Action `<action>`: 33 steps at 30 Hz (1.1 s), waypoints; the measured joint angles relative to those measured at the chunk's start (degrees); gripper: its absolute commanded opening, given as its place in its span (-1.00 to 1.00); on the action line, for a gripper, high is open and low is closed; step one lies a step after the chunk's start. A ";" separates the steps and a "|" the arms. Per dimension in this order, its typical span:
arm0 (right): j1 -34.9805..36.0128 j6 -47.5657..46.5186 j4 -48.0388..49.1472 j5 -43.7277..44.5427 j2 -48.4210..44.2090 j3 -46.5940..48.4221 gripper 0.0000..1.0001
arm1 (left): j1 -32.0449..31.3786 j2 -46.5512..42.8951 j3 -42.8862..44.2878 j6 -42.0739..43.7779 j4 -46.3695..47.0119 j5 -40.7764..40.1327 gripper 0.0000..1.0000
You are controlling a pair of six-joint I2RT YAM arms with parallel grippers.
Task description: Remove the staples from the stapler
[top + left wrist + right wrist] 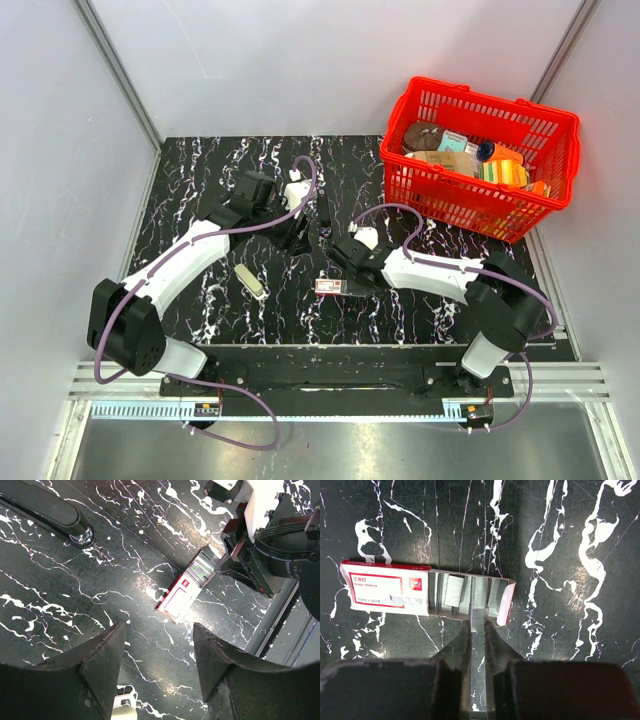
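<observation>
Black marbled table (200, 200) carries stapler (45, 512), staple box (330, 287), red basket (450, 195).

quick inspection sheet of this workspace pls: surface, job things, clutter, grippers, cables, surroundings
surface: black white-veined marble-pattern tabletop
job's things: black stapler lying on the tabletop; red-and-white cardboard staple box slid open, silver strips inside
clutter: small cream plastic object; red plastic basket holding packets
grippers: left gripper open, nothing between its fingers; right gripper shut on a silver staple strip at the box's open end
cables: purple cables looped along both arms
surroundings: pale walls, aluminium frame rail
</observation>
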 measured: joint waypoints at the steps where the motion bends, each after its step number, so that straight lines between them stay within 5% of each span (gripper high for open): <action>1: -0.02 0.00 0.00 0.04 0.04 0.00 -0.88 | 0.00 0.00 0.00 0.00 0.00 0.00 0.20; 10: -0.02 -0.07 -0.37 0.22 0.61 0.02 -0.72 | 0.00 0.00 0.00 0.00 0.00 0.00 0.20; 16: 0.00 -0.39 -0.81 0.44 0.70 0.04 -0.43 | 0.00 0.00 0.00 0.00 0.00 0.00 0.21; 26: 0.00 -1.03 -0.87 0.46 0.70 0.07 -0.41 | 0.00 0.00 0.00 0.00 -0.04 0.02 0.21; 33: -0.02 -1.20 -1.03 0.92 0.11 0.04 -0.58 | -0.02 0.00 0.00 0.07 -0.09 0.00 0.21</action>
